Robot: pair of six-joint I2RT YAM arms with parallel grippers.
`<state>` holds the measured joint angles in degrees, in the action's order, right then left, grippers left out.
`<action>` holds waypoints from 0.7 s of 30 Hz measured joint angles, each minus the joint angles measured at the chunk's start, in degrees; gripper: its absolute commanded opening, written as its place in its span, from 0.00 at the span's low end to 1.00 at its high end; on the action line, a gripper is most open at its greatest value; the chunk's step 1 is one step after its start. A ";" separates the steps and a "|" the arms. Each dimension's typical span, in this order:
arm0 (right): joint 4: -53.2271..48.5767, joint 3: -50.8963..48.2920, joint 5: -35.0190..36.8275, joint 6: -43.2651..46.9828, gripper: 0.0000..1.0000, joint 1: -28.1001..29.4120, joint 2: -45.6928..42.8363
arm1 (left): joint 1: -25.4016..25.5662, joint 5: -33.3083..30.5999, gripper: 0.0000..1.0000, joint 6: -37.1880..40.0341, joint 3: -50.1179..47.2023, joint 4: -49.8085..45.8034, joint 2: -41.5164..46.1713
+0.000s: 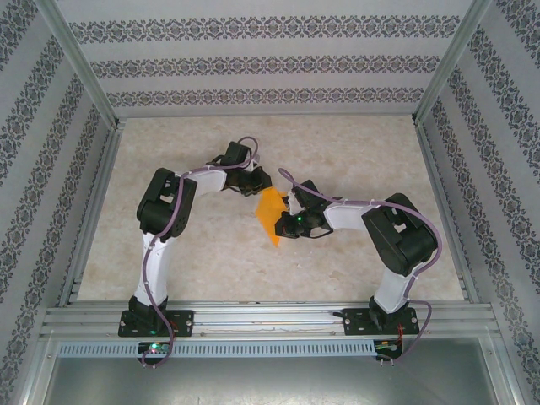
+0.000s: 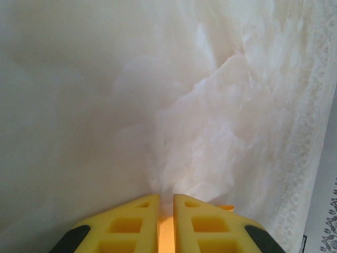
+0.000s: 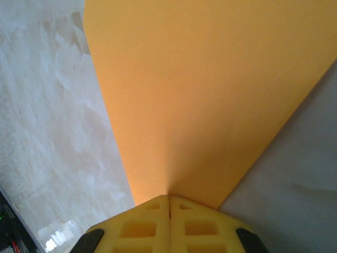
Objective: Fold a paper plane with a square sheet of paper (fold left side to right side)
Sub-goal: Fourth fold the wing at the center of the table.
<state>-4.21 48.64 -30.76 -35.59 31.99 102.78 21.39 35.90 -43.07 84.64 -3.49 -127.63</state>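
Your table (image 1: 211, 261) is beige and mottled, with patterned walls on three sides. Left arm (image 1: 160, 211) and right arm (image 1: 396, 236) are both bent inward, wrists meeting mid-table.

The orange paper sheet (image 1: 271, 215) sits between them at table centre. Outline is pointed, with the narrow tip toward the near edge. You can't tell from overhead whether it's flat on the surface.

Right gripper (image 3: 169, 197): fingers pressed tight together, clamped on the sheet's right edge. In the right wrist view the paper fans out wide from the tips, with table visible on both sides.

Left gripper (image 2: 166, 197): at the sheet's far corner. Fingers are nearly closed, leaving a thin slit. There's orange in the slit and a sliver beside the right fingertip, so it's around that sheet but not pinching it yet.
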 measured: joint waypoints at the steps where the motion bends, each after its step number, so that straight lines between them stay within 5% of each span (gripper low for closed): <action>1: -0.04 0.00 -0.02 0.02 0.00 -0.02 -0.02 | -0.07 -0.55 0.16 0.15 0.26 0.11 -0.09; 10: -2.64 -0.02 -1.44 1.51 0.00 -1.62 -0.68 | -3.30 -7.08 0.16 3.82 -4.72 2.84 5.53; 16: -4.17 0.00 -2.80 3.10 0.00 -2.67 -0.70 | -2.36 -4.42 0.15 4.35 -14.08 4.68 16.46; 21: -5.27 0.33 -3.13 4.11 0.00 -3.02 -0.70 | 1.20 -0.76 0.15 3.80 -16.63 7.45 17.33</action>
<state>-9.47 48.97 -33.89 -31.48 28.97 102.08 22.59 35.14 -39.27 68.01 3.97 -110.30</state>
